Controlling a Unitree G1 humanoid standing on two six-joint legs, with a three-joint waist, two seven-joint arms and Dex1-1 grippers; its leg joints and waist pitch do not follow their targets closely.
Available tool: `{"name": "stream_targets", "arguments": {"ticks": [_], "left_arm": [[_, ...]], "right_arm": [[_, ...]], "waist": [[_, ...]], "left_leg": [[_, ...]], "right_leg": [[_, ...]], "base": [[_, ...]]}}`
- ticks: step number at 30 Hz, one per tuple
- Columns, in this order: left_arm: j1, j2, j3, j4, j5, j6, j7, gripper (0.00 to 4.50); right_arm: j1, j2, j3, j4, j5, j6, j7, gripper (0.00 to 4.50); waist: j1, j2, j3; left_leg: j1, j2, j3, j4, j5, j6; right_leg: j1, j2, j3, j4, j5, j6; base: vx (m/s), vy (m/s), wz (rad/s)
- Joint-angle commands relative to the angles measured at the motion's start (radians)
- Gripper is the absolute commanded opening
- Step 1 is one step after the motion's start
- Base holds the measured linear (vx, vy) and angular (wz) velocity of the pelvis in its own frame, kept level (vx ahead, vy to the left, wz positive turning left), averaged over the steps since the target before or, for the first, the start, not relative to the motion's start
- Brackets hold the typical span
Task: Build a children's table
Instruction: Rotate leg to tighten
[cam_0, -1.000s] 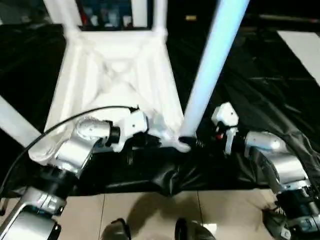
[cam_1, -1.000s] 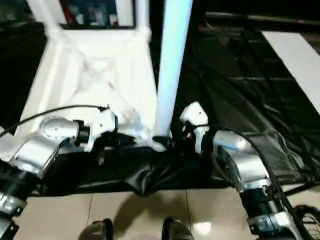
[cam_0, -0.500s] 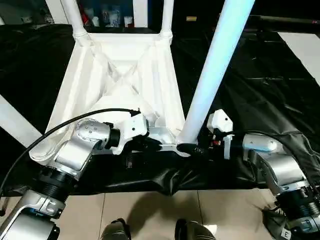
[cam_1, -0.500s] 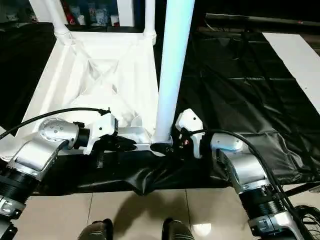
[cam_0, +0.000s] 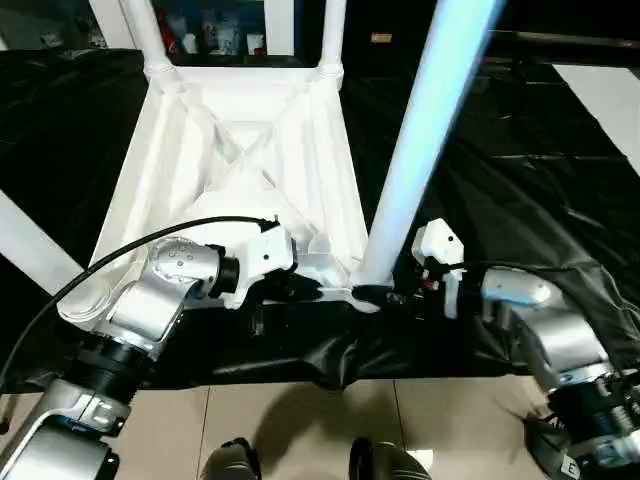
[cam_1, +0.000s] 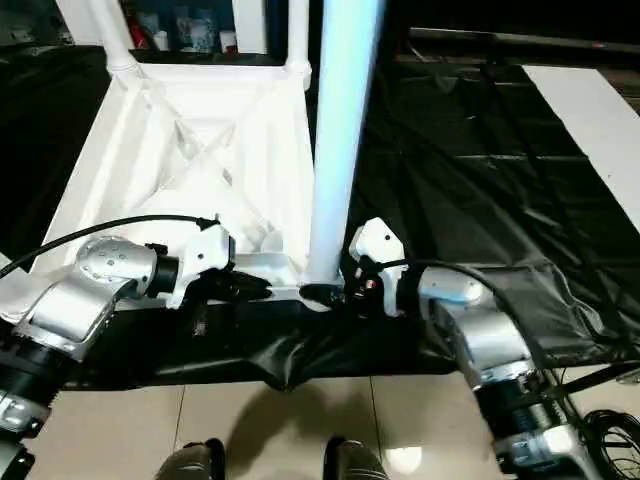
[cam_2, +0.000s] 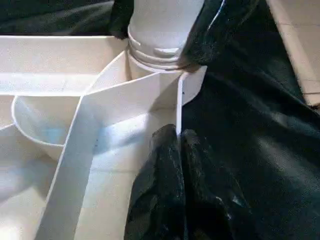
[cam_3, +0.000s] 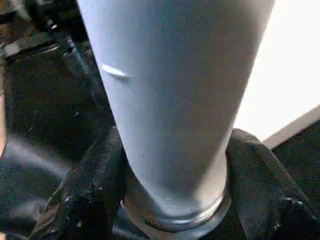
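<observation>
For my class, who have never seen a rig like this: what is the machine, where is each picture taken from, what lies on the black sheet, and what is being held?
It is a humanoid robot with two silver arms, each ending in a hand of two black fingers. Two pictures look down from cameras on its head; two look along each wrist. On the black plastic sheet lies a white plastic table top, ribbed underside up. A long white round leg stands in its near corner socket. The right hand has its fingers on either side of that leg's base. The left hand is shut on the table top's thin rim.
</observation>
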Motion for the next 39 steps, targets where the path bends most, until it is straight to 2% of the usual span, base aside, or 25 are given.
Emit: {"name": "stream_targets", "arguments": {"ticks": [1, 2, 4, 6, 7, 8, 9, 12, 13, 14, 15, 17, 20, 22, 23, 24, 25, 26, 29, 30, 33, 34, 36, 37, 39], "left_arm": [[-0.027, -0.062, -0.007, 0.081, 0.038, 0.034, 0.122, 0.00], [-0.027, -0.062, -0.007, 0.081, 0.038, 0.034, 0.122, 0.00], [-0.068, -0.105, 0.002, 0.149, 0.068, 0.057, 0.221, 0.00], [-0.101, -0.138, 0.014, 0.196, 0.077, 0.063, 0.284, 0.00], [-0.116, -0.152, 0.017, 0.217, 0.081, 0.067, 0.309, 0.00], [-0.151, -0.187, 0.027, 0.267, 0.093, 0.078, 0.383, 0.00], [-0.155, -0.191, 0.029, 0.272, 0.094, 0.080, 0.392, 0.00], [-0.201, -0.238, 0.046, 0.346, 0.109, 0.089, 0.494, 0.00], [-0.221, -0.256, 0.051, 0.384, 0.122, 0.085, 0.539, 0.00], [-0.226, -0.259, 0.052, 0.394, 0.126, 0.084, 0.553, 0.00], [-0.229, -0.261, 0.053, 0.400, 0.129, 0.082, 0.561, 0.00], [-0.241, -0.267, 0.052, 0.430, 0.144, 0.077, 0.577, 0.00], [-0.235, -0.260, 0.042, 0.429, 0.152, 0.054, 0.558, 0.00], [-0.230, -0.255, 0.033, 0.428, 0.154, 0.036, 0.538, 0.00], [-0.231, -0.255, 0.032, 0.432, 0.154, 0.032, 0.536, 0.00], [-0.229, -0.253, 0.028, 0.432, 0.153, 0.024, 0.526, 0.00], [-0.225, -0.251, 0.023, 0.429, 0.152, 0.013, 0.513, 0.00], [-0.223, -0.250, 0.021, 0.429, 0.152, 0.004, 0.507, 0.00], [-0.210, -0.244, 0.012, 0.419, 0.154, -0.009, 0.479, 0.00], [-0.208, -0.244, 0.013, 0.418, 0.153, -0.009, 0.476, 0.00], [-0.196, -0.233, 0.008, 0.406, 0.156, -0.027, 0.452, 0.00], [-0.189, -0.223, 0.004, 0.395, 0.155, -0.037, 0.433, 0.00], [-0.182, -0.211, -0.001, 0.384, 0.152, -0.054, 0.410, 0.00], [-0.167, -0.193, -0.010, 0.361, 0.139, -0.074, 0.351, 0.00], [-0.152, -0.177, -0.020, 0.340, 0.125, -0.084, 0.295, 0.00]], "right_arm": [[0.021, 0.064, -0.001, 0.025, -0.044, 0.033, -0.150, 2.59], [0.021, 0.064, -0.001, 0.025, -0.044, 0.033, -0.150, 2.59], [0.030, 0.141, -0.025, 0.037, -0.055, 0.071, -0.287, 2.59], [0.031, 0.200, -0.047, 0.051, -0.061, 0.087, -0.388, 2.59], [0.028, 0.226, -0.057, 0.065, -0.070, 0.091, -0.440, 2.59], [0.014, 0.283, -0.086, 0.111, -0.089, 0.090, -0.565, 2.59], [0.012, 0.289, -0.089, 0.117, -0.090, 0.090, -0.579, 2.59], [-0.036, 0.349, -0.140, 0.221, -0.110, 0.054, -0.745, 2.59], [-0.064, 0.367, -0.165, 0.272, -0.121, 0.031, -0.816, 2.59], [-0.073, 0.369, -0.169, 0.286, -0.128, 0.023, -0.835, 2.59], [-0.079, 0.370, -0.171, 0.295, -0.133, 0.018, -0.847, 2.59], [-0.107, 0.380, -0.183, 0.331, -0.149, 0.008, -0.882, 2.59], [-0.112, 0.390, -0.185, 0.331, -0.131, 0.005, -0.838, 2.59], [-0.109, 0.401, -0.189, 0.322, -0.117, -0.009, -0.821, 2.59], [-0.110, 0.404, -0.189, 0.325, -0.115, -0.016, -0.821, 2.59], [-0.110, 0.407, -0.185, 0.326, -0.117, -0.028, -0.818, 3.15], [-0.109, 0.407, -0.179, 0.324, -0.119, -0.041, -0.814, 3.29], [-0.109, 0.407, -0.176, 0.326, -0.122, -0.050, -0.814, 3.29], [-0.108, 0.397, -0.157, 0.306, -0.122, -0.073, -0.799, 3.57], [-0.108, 0.393, -0.156, 0.297, -0.120, -0.074, -0.792, 3.70], [-0.089, 0.366, -0.153, 0.230, -0.109, -0.045, -0.733, 3.87], [-0.067, 0.336, -0.137, 0.173, -0.102, -0.020, -0.675, 3.87], [-0.037, 0.295, -0.114, 0.108, -0.093, 0.004, -0.606, 3.87], [-0.005, 0.244, -0.099, 0.044, -0.069, 0.038, -0.530, 3.87], [0.018, 0.208, -0.099, -0.004, -0.039, 0.063, -0.472, 3.87]], "waist": [[-0.004, -0.008, -0.075], [-0.004, -0.008, -0.075], [-0.007, -0.010, -0.072], [-0.011, -0.010, -0.070], [-0.012, -0.010, -0.068], [-0.013, -0.009, -0.067], [-0.016, -0.009, -0.067], [-0.018, -0.005, -0.065], [-0.022, -0.007, -0.066], [-0.022, -0.006, -0.067], [-0.021, -0.005, -0.070], [-0.021, -0.003, -0.070], [-0.022, -0.001, -0.071], [-0.021, -0.001, -0.071], [-0.021, -0.001, -0.071], [-0.021, -0.001, -0.072], [-0.021, -0.001, -0.071], [-0.019, 0.005, -0.070], [-0.026, 0.004, -0.070], [-0.025, 0.006, -0.070], [-0.021, 0.007, -0.073], [-0.021, 0.006, -0.075], [-0.017, 0.011, -0.079], [-0.016, 0.010, -0.082], [-0.012, 0.009, -0.087]], "left_leg": [[0.014, 0.009, -0.001, -0.055, -0.186, 0.063], [0.014, 0.009, -0.001, -0.055, -0.186, 0.063], [0.015, 0.005, -0.005, -0.060, -0.226, 0.029], [0.014, 0.004, -0.006, -0.062, -0.243, 0.023], [0.017, 0.002, -0.009, -0.063, -0.267, 0.015], [0.015, 0.002, -0.010, -0.064, -0.272, 0.010], [0.016, 0.000, -0.012, -0.065, -0.286, 0.001], [0.020, -0.001, -0.015, -0.067, -0.304, 0.000], [0.021, -0.004, -0.018, -0.068, -0.325, -0.006], [0.021, -0.004, -0.018, -0.069, -0.323, -0.006], [0.018, -0.002, -0.019, -0.072, -0.304, -0.001], [0.019, 0.002, -0.017, -0.077, -0.291, 0.010], [0.019, 0.004, -0.018, -0.081, -0.308, 0.019], [0.019, 0.004, -0.016, -0.081, -0.310, 0.023], [0.019, 0.004, -0.015, -0.081, -0.312, 0.023], [0.019, 0.004, -0.015, -0.080, -0.309, 0.024], [0.018, 0.004, -0.014, -0.080, -0.308, 0.024], [0.020, 0.004, -0.014, -0.081, -0.313, 0.023], [0.007, 0.003, -0.020, -0.087, -0.315, 0.013], [0.016, 0.003, -0.019, -0.084, -0.335, 0.011], [0.020, 0.004, -0.017, -0.083, -0.334, 0.018], [0.017, 0.003, -0.017, -0.083, -0.325, 0.023], [0.016, 0.004, -0.017, -0.082, -0.302, 0.030], [0.013, 0.004, -0.017, -0.081, -0.295, 0.034], [0.016, 0.006, -0.015, -0.078, -0.278, 0.047]], "right_leg": [[0.061, -0.041, 0.038, -0.078, -0.283, -0.193], [0.061, -0.041, 0.038, -0.078, -0.283, -0.193], [0.056, -0.041, 0.036, -0.091, -0.401, -0.143], [0.054, -0.043, 0.036, -0.096, -0.439, -0.127], [0.049, -0.044, 0.035, -0.105, -0.499, -0.101], [0.048, -0.045, 0.034, -0.106, -0.514, -0.094], [0.046, -0.045, 0.033, -0.111, -0.551, -0.079], [0.042, -0.044, 0.030, -0.117, -0.575, -0.059], [0.042, -0.044, 0.025, -0.122, -0.601, -0.048], [0.043, -0.045, 0.024, -0.122, -0.597, -0.046], [0.050, -0.045, 0.023, -0.121, -0.549, -0.049], [0.049, -0.041, 0.023, -0.117, -0.468, -0.070], [0.056, -0.044, 0.025, -0.114, -0.418, -0.100], [0.055, -0.044, 0.027, -0.112, -0.398, -0.111], [0.055, -0.044, 0.027, -0.112, -0.395, -0.114], [0.056, -0.045, 0.028, -0.111, -0.390, -0.120], [0.057, -0.044, 0.028, -0.111, -0.390, -0.121], [0.055, -0.046, 0.029, -0.113, -0.398, -0.122], [0.065, -0.046, 0.023, -0.112, -0.430, -0.109], [0.058, -0.048, 0.024, -0.119, -0.466, -0.101], [0.057, -0.044, 0.027, -0.119, -0.433, -0.112], [0.063, -0.041, 0.027, -0.118, -0.417, -0.114], [0.067, -0.042, 0.027, -0.114, -0.384, -0.123], [0.072, -0.041, 0.026, -0.112, -0.375, -0.129], [0.073, -0.044, 0.029, -0.112, -0.351, -0.140]], "base": [[0.000, 0.000, 0.00], [0.000, 0.000, 0.00], [-0.025, 0.000, 0.00], [0.000, 0.000, 0.00], [0.000, 0.000, 0.00], [0.000, 0.000, 0.00], [-0.060, -0.005, 0.00], [0.000, 0.000, 0.00], [0.000, 0.000, 0.00], [0.000, 0.000, 0.00], [0.000, 0.000, 0.00], [0.000, 0.000, 0.00], [0.000, 0.000, 0.00], [0.000, 0.000, 0.00], [0.000, 0.000, 0.00], [0.000, 0.000, 0.00], [0.000, 0.000, 0.00], [0.000, 0.000, 0.00], [0.000, 0.000, 0.00], [0.000, 0.000, 0.00], [0.000, 0.000, 0.00], [0.000, 0.000, 0.00], [0.000, 0.000, 0.00], [0.000, 0.000, 0.00], [0.000, 0.000, 0.00]]}}
